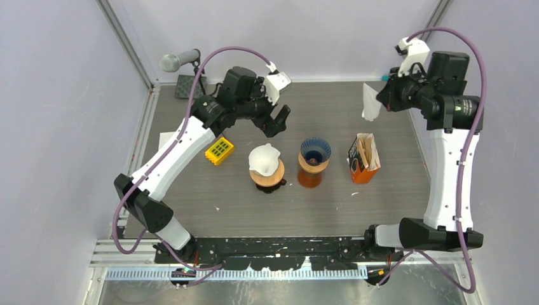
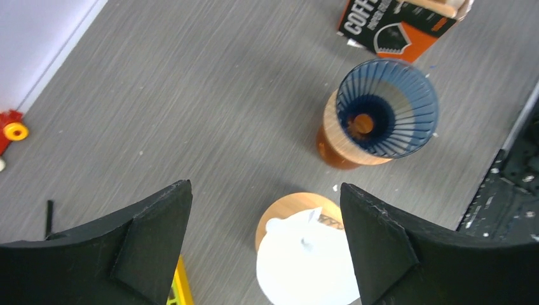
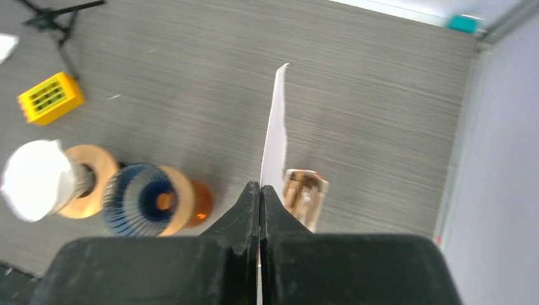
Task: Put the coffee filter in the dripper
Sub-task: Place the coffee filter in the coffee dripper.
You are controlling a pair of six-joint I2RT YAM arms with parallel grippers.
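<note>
Well, the grey tabletop (image 1: 191,190) carries everything, and both arms reach over its far half. The right hand (image 3: 260,186) hangs high near the right rear corner. Its fingers are pressed together on a flat white coffee filter (image 3: 275,133), which sticks out edge-on, well clear of the surface. The left hand (image 1: 278,122) hovers with its fingers spread wide and nothing between them, just behind a wood-collared dripper (image 1: 265,159) lined with white paper. Just right of that stands the blue dripper (image 1: 315,151), ribbed and bare inside, on an amber glass base (image 1: 310,176). An orange-and-black filter box (image 1: 363,159) stands open further right. A small yellow block (image 1: 219,150) lies left of the lined dripper.
</note>
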